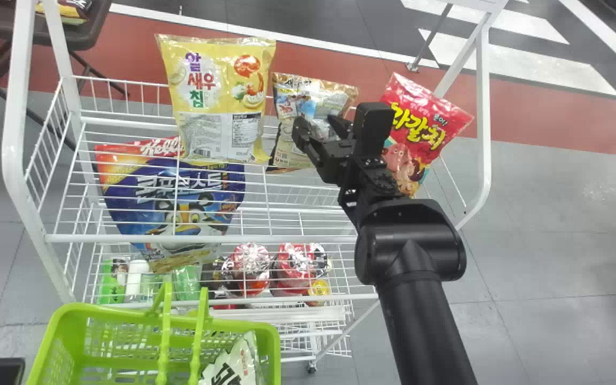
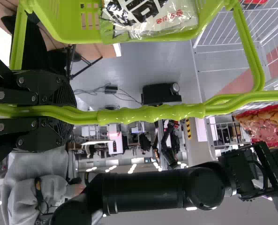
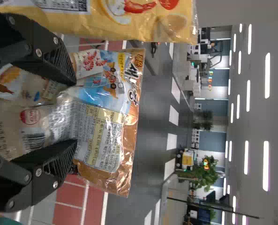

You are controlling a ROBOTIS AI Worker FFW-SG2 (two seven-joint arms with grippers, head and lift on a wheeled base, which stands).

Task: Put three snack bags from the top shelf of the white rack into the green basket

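Right gripper (image 3: 73,111) at the rack (image 1: 13,123), top shelf: fingers apart, brown bag (image 3: 101,117) between them, no grip I can see. Probably light, slippery film, crushable contents; I'd pinch mid-body, gently. Yellow bag (image 1: 222,96) and red bag (image 1: 425,117) flank it, yellow crowding closest. Left gripper (image 2: 74,113) clamps the handle (image 2: 153,114) of the basket (image 1: 271,342), rack's near side.

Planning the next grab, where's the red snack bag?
In the head view, the red snack bag stands at the right end of the top shelf, just right of the right pincer.

Korean lettering on yellow bag (image 1: 201,80), red bag (image 1: 420,128)
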